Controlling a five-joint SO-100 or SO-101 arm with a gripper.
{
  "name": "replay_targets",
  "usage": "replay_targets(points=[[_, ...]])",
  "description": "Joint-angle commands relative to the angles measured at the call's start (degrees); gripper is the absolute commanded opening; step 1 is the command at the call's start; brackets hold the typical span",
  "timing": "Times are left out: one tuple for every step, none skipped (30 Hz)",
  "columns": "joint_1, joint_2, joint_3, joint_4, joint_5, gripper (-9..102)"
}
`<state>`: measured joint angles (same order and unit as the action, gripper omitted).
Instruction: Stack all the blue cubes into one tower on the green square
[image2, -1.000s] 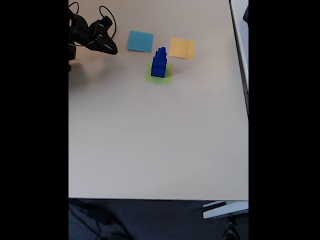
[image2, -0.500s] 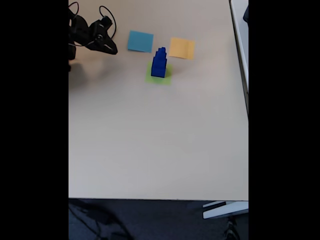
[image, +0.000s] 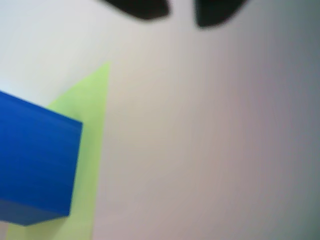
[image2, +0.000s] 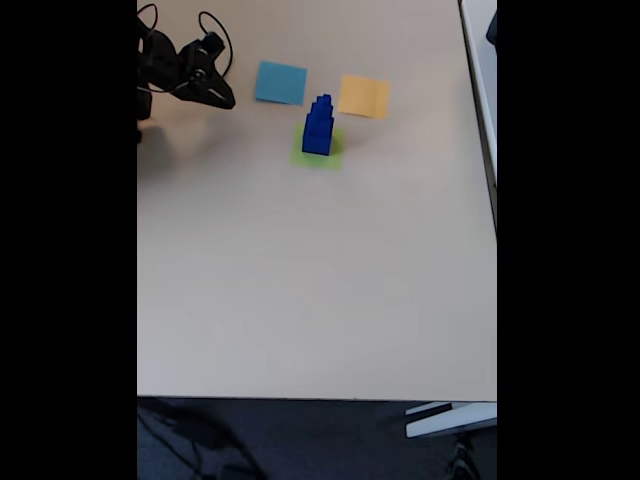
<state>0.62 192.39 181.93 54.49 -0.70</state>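
Cubes of dark-blue solid plastic (image2: 318, 126) stand stacked largest-first into a stepped tower on the flat yellow-green paper square (image2: 319, 149), a broad base for steadiness. Black pincer (image2: 222, 98) hangs well apart over the beige table (image2: 300, 280), holding nothing; I cannot tell its opening.

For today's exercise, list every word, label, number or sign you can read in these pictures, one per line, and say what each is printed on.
None can be read. The blue cubes, the green square, the light-blue square, the orange-yellow square and the table show plain surfaces, with no lettering in either view.
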Motion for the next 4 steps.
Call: replay_targets(points=[[0.1,1.4,0.4,0.4,0.4,0],[0.1,1.4,0.4,0.4,0.4,0],[0.1,1.4,0.4,0.4,0.4,0],[0.1,1.4,0.4,0.4,0.4,0]])
